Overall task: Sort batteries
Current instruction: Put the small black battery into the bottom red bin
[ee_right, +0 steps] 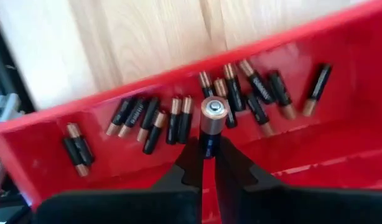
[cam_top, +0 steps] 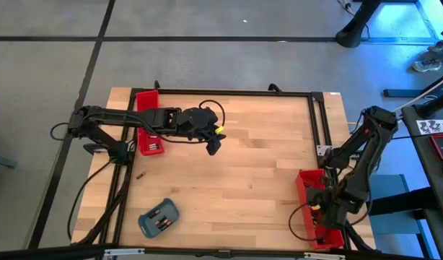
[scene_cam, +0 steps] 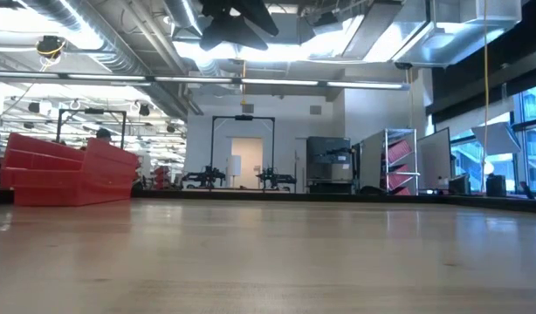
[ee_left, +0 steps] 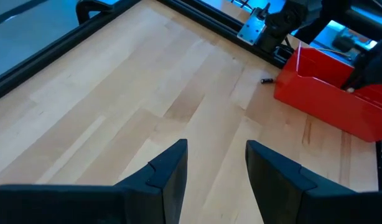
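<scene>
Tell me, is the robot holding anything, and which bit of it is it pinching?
Yes. The right hand pinches one battery by its dark lower end, over the red tray. The left hand is open and holds nothing.

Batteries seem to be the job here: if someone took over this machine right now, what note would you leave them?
Right end effector: shut on one battery, over the red tray at the table's right edge.
Left end effector: open, empty, above bare wood mid-table.
Batteries: a pile already in the right red tray; a few in the blue-grey tray; some in the left red tray; two loose on the table.
Left: place the held cell, collect the loose ones and sort the rest.
</scene>
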Controlling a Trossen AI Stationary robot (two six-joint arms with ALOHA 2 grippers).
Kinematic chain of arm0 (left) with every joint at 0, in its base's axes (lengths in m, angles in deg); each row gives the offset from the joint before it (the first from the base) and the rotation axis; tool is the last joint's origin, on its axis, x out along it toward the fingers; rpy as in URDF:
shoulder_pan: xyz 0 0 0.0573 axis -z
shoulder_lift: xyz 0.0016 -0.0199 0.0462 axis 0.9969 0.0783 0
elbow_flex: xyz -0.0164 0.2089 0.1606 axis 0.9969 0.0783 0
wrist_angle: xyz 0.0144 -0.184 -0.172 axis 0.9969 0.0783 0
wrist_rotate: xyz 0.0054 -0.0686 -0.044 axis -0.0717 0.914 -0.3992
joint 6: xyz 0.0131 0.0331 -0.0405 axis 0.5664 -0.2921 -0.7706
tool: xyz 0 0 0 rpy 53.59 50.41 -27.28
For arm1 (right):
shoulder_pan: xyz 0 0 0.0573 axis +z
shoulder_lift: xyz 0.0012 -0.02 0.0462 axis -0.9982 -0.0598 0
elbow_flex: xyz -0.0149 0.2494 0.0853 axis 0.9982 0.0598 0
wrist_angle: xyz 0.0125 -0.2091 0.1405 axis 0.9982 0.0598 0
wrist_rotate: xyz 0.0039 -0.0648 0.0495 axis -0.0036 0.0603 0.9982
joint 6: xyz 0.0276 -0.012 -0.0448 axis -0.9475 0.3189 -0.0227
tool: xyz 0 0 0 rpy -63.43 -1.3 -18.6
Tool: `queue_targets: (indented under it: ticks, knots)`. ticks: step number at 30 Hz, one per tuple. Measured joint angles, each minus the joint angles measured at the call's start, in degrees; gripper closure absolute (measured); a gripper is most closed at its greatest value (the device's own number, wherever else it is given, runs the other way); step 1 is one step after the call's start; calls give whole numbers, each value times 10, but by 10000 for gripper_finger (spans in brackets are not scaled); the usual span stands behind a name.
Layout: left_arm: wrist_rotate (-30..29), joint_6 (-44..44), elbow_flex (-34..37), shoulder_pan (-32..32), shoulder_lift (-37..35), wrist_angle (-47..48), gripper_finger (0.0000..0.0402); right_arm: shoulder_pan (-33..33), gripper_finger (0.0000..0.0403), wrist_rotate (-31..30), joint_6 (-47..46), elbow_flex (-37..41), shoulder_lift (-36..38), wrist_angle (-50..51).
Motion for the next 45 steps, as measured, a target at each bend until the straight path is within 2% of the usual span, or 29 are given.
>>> queue_targets:
  ticks: [10, 18, 28, 31, 39, 42, 45]
  knots:
    - [0, -2, 0, 0, 0, 0, 249, -44, 388, 44, 2, 61, -12, -53]
    - [0, -6, 0, 0, 0, 0, 249, -47, 380, 77, -1, 102, -12, -92]
    - [0, -6, 0, 1, 0, 0, 249, -51, 370, 83, -1, 102, -12, -102]
    - [0, -6, 0, 1, 0, 0, 249, -51, 339, 86, 0, 96, -12, -101]
    - [0, -6, 0, 1, 0, 1, 249, -51, 207, 83, 0, 22, -12, -34]
    - [0, -6, 0, 1, 0, 0, 249, -51, 180, 82, 2, -24, -6, 10]
    - [0, -7, 0, 1, 0, 0, 249, -51, 172, 54, 2, -85, 9, 67]
